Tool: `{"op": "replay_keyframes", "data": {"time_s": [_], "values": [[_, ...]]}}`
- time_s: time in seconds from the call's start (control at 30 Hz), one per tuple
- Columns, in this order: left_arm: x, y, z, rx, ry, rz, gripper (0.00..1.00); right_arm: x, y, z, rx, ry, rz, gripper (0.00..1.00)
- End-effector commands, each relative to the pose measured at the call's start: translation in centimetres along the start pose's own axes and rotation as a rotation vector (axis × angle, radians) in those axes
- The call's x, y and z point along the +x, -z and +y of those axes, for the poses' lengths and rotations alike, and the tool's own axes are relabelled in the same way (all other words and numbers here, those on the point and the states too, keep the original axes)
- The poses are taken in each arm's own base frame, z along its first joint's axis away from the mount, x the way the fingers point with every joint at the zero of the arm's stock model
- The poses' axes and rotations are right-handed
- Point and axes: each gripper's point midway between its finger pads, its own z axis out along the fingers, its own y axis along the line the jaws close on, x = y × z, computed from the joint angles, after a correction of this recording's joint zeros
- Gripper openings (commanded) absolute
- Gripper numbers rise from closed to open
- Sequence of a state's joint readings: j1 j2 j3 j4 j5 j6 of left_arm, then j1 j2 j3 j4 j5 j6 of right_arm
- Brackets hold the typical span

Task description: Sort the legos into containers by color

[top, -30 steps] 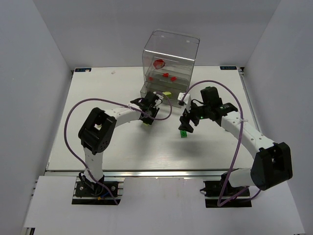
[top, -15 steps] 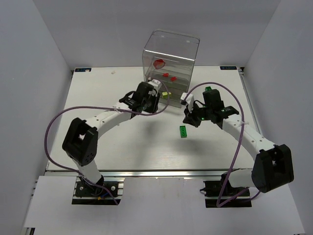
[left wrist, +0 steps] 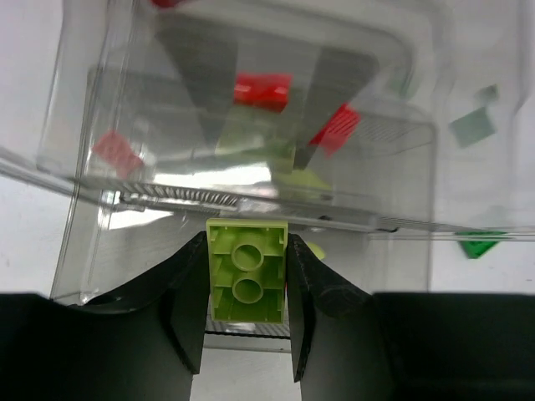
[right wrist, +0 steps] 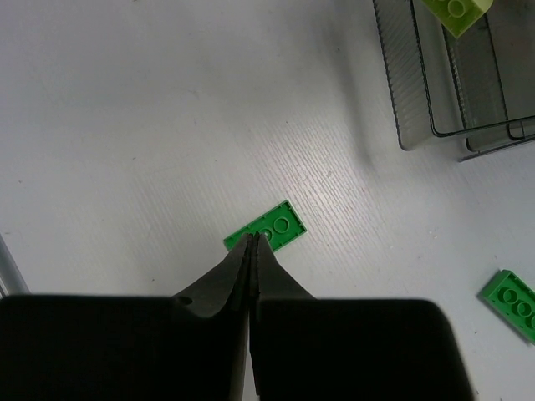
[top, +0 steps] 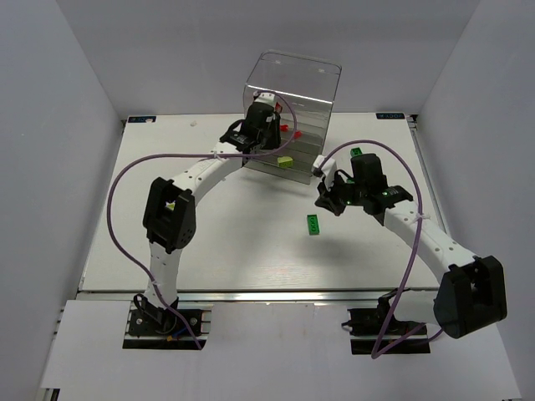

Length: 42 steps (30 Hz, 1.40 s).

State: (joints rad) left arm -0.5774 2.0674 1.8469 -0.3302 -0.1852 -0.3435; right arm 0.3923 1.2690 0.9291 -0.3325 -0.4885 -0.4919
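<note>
as i watch from above, the left arm [top: 201,174] stretches across the white table [top: 242,242] to the front of the tall clear plastic box of stacked drawers [top: 292,75], its tip up against the shelves where small red plastic bricks [top: 288,129] lie. a yellow-green plastic brick [top: 286,162] sits in the bottom drawer. the right gripper [top: 321,199] hangs over the table near a flat green plastic brick [top: 313,224]; a second green brick [top: 357,152] lies to the right of the box.

from the left wrist, the left gripper [left wrist: 247,280] pinches a yellow-green two-stud brick [left wrist: 247,251] between its black fingers, hollow underside facing the camera, right at the edge of a clear shelf, with red bricks showing through the plastic behind.

from the right wrist, the jaws are pressed together with nothing between them, their tips over the near end of the flat green brick; whether they touch it i cannot tell. the second green brick lies at the lower right.
</note>
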Motion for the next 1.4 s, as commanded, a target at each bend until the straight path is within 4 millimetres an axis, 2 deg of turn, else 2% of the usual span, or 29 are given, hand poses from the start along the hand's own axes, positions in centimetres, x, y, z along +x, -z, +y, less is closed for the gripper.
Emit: {"op": "replay_keyframes", "data": {"time_s": [0.0,0.1,0.13,0.17,0.2,0.3,0.4,0.43,0.47,0.53,0.57,0.6,0.63,0.67,0.7,0.73,0.77,0.8,0.83,0.87,0.9,0.93,0.97,1.0,1.07,1.13,1.23,1.27,1.37], "values": [[-1.7,1.1,1.2,-0.068,0.050,-0.027,0.33,-0.7,0.5,-0.6,0.038,0.009,-0.038,0.00],[-1.5,1.3,1.5,-0.081,0.057,-0.033,0.55,-0.7,0.4,-0.3,0.025,0.009,-0.040,0.00],[-1.1,1.2,1.7,-0.088,0.055,-0.027,0.57,-0.9,0.5,-0.3,0.021,0.010,-0.046,0.05],[-1.2,1.3,1.7,-0.088,0.058,-0.028,0.59,-0.8,0.4,-0.3,0.015,0.006,-0.043,0.12],[-1.4,1.2,2.2,-0.095,0.067,-0.030,0.62,-0.9,0.4,0.0,0.006,0.006,-0.044,0.26],[-1.8,1.5,1.9,-0.083,0.078,-0.041,0.66,-0.9,0.4,0.3,-0.025,0.013,-0.042,0.47],[-2.5,1.9,2.2,-0.080,0.088,-0.055,0.67,-1.1,0.3,0.7,-0.048,0.024,-0.048,0.55],[-2.7,2.1,2.1,-0.075,0.094,-0.058,0.64,-1.1,0.4,0.8,-0.055,0.026,-0.048,0.58],[-2.8,2.5,1.9,-0.063,0.100,-0.056,0.45,-1.4,0.4,1.0,-0.062,0.041,-0.055,0.60],[-3.8,4.1,2.4,-0.068,0.146,-0.074,0.14,-1.8,0.7,0.9,-0.055,0.066,-0.074,0.77],[-2.3,4.7,3.0,-0.090,0.160,-0.041,0.00,-1.9,0.7,0.8,-0.050,0.079,-0.086,0.89],[-3.5,6.7,3.7,-0.095,0.199,-0.067,0.00,-2.0,0.7,0.8,-0.047,0.092,-0.097,0.89],[-3.1,7.7,3.7,-0.096,0.260,-0.060,0.00,-1.9,0.7,1.1,-0.049,0.094,-0.111,0.89],[-2.5,8.5,5.3,-0.126,0.299,-0.044,0.00,-2.5,0.6,0.9,-0.037,0.113,-0.147,0.89],[0.2,9.2,6.6,-0.158,0.327,0.009,0.00,-2.7,0.5,1.0,-0.035,0.095,-0.165,0.89],[-0.1,11.6,7.7,-0.177,0.413,0.000,0.06,-2.9,0.4,1.3,-0.052,0.099,-0.186,0.89],[0.5,12.7,8.5,-0.194,0.442,0.007,0.06,-3.0,0.3,1.6,-0.074,0.103,-0.192,0.89],[3.3,13.4,9.7,-0.224,0.463,0.057,0.35,-3.2,0.2,1.9,-0.098,0.116,-0.192,0.89],[2.7,15.5,10.2,-0.228,0.538,0.027,0.51,-3.7,0.2,2.9,-0.161,0.127,-0.211,0.89],[3.9,16.7,11.8,-0.277,0.580,0.046,0.60,-3.9,-0.1,3.2,-0.202,0.119,-0.196,0.89],[6.2,17.5,13.1,-0.323,0.611,0.080,0.74,-4.1,-0.3,3.4,-0.221,0.119,-0.196,0.75],[6.7,18.3,13.9,-0.355,0.680,0.073,0.80,-4.0,-0.9,3.3,-0.230,0.097,-0.180,0.65],[7.2,20.2,14.8,-0.389,0.718,0.068,0.84,-4.7,-1.1,2.9,-0.223,0.095,-0.181,0.55],[9.1,20.7,16.5,-0.445,0.749,0.088,0.85,-4.5,-1.5,3.1,-0.234,0.065,-0.156,0.36],[10.8,22.1,17.9,-0.504,0.812,0.103,0.89,-4.7,-2.2,3.0,-0.255,0.038,-0.127,0.30],[13.2,22.3,19.7,-0.566,0.848,0.145,0.90,-4.2,-2.8,3.3,-0.281,-0.002,-0.098,0.33],[15.6,22.0,21.9,-0.659,0.834,0.239,0.91,-4.4,-3.0,3.5,-0.273,-0.004,-0.099,0.49],[16.9,21.4,22.8,-0.705,0.808,0.299,0.92,-4.4,-3.0,3.4,-0.264,-0.005,-0.099,0.58],[17.6,21.0,24.6,-0.763,0.720,0.385,0.94,-4.1,-3.1,3.4,-0.248,-0.007,-0.090,0.64]]}}
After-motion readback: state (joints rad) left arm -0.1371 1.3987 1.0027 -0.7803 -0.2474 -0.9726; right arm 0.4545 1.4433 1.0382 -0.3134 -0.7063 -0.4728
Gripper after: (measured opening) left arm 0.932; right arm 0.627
